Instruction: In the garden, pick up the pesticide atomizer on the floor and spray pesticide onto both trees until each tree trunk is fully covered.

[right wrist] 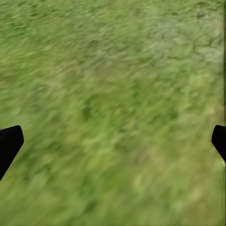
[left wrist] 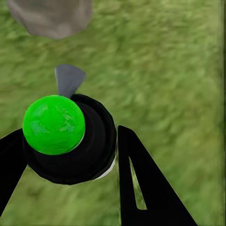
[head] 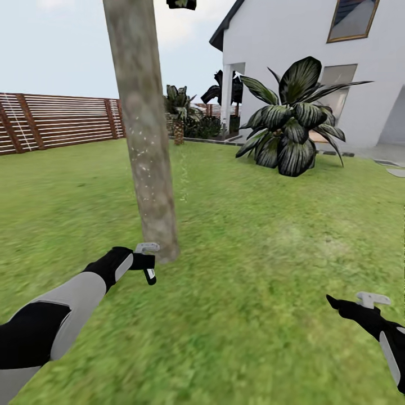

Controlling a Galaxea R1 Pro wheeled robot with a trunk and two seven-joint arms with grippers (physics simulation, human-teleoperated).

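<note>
A thick beige-grey mottled tree trunk (head: 145,135) rises from the grass (head: 253,253) left of centre, with pale specks on its bark. My left gripper (head: 143,265) is shut on the pesticide atomizer (head: 150,275), a small black bottle held close to the foot of the trunk. In the left wrist view the atomizer (left wrist: 75,146) sits between my black fingers (left wrist: 141,183), a bright green ball on top, its grey nozzle (left wrist: 69,79) pointing toward the trunk (left wrist: 52,16). Low on the right, my right gripper (head: 360,306) hangs open and empty over the lawn, its fingertips (right wrist: 9,143) spread wide.
A brown slat fence (head: 56,121) runs along the back left. A white house (head: 315,62) stands at the back right with a large dark-leaved plant (head: 289,126) before it. Paving (head: 388,154) lies by the house. Lawn spreads all around.
</note>
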